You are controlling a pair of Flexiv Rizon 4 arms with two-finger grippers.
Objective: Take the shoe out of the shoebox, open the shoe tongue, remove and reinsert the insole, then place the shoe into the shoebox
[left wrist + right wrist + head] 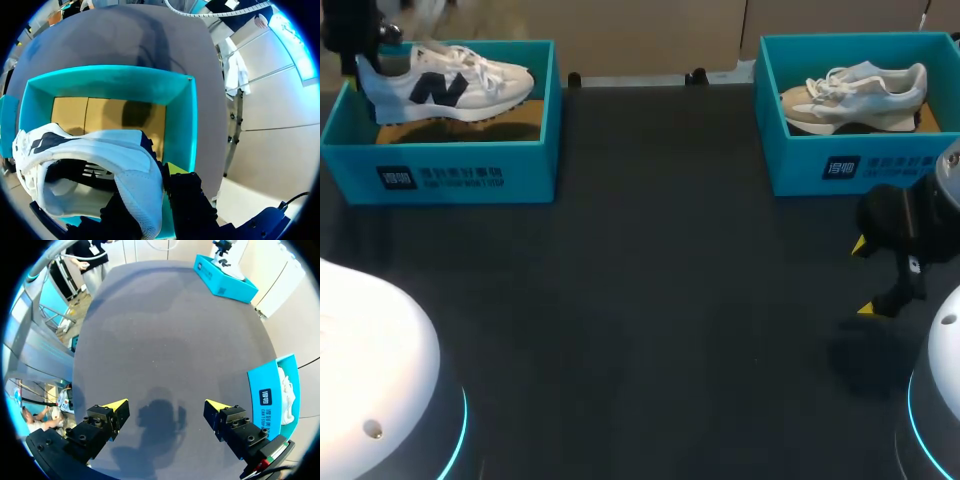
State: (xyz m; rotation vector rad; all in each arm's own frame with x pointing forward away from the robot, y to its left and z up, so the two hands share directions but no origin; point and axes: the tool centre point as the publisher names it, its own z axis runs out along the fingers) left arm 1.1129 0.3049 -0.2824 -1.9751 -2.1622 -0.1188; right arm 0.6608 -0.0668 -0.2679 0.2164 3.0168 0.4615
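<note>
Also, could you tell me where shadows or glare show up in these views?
Head view: the right gripper casts a shadow on the table beneath it, and the left arm base glares white. Right wrist view: that shadow sits under the open fingers. Left wrist view: a shadow falls on the shoebox floor beyond the white shoe.

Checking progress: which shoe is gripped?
The white shoe with the dark logo; the left end effector clamps its heel. The beige shoe lies untouched.
</note>
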